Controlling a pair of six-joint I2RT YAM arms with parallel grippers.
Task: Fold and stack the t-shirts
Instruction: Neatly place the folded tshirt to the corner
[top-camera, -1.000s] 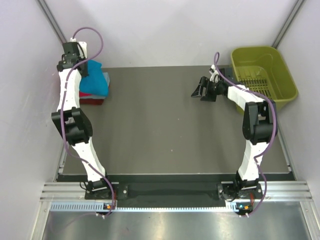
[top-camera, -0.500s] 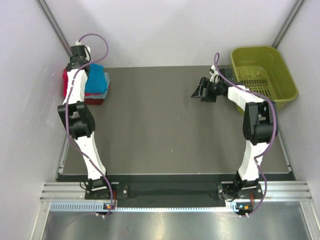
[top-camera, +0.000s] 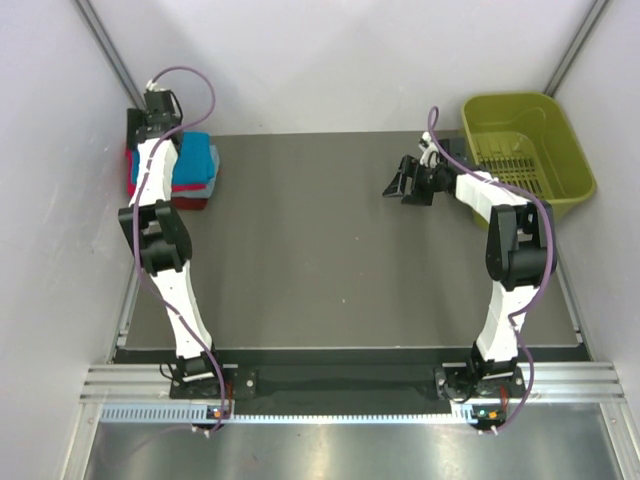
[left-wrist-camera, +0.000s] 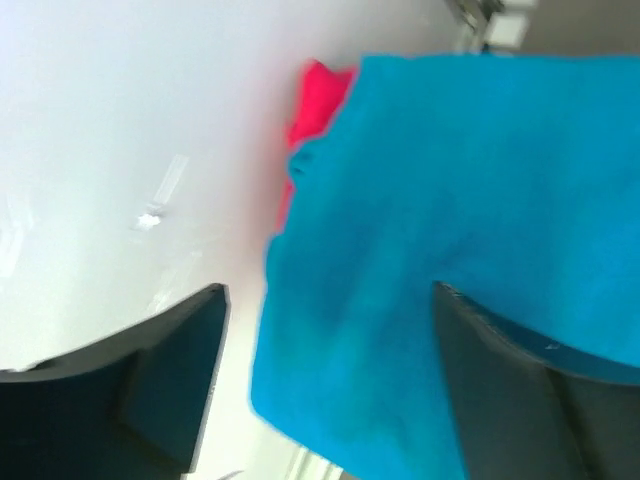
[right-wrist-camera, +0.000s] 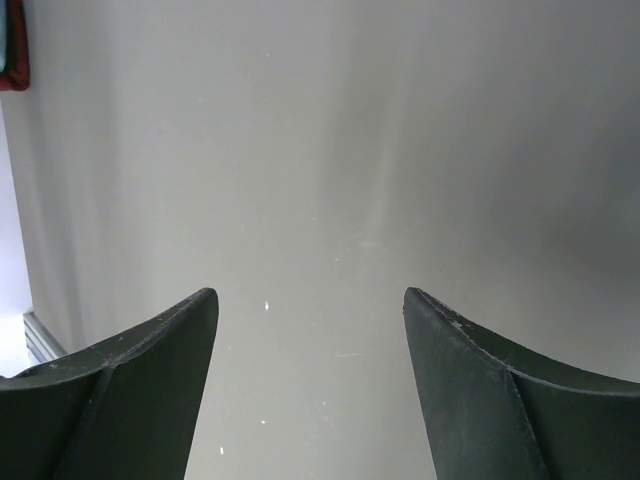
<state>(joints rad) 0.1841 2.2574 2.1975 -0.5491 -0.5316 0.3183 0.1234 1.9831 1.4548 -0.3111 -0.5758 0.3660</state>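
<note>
The worktop (top-camera: 330, 250) is overlooked from above; its t-shirts (left-wrist-camera: 470, 250) are seen closely from the left wrist, its surface from the right.

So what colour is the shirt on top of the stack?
The top shirt is bright teal-blue, clearest in the left wrist view.

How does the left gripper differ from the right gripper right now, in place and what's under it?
The left gripper hangs at the far left corner of the table; the right gripper is right of the middle, toward the green basket. The left gripper has the folded teal shirt beneath it, atop the red shirt; the right gripper has only bare table. Both stand open, holding nothing.
</note>
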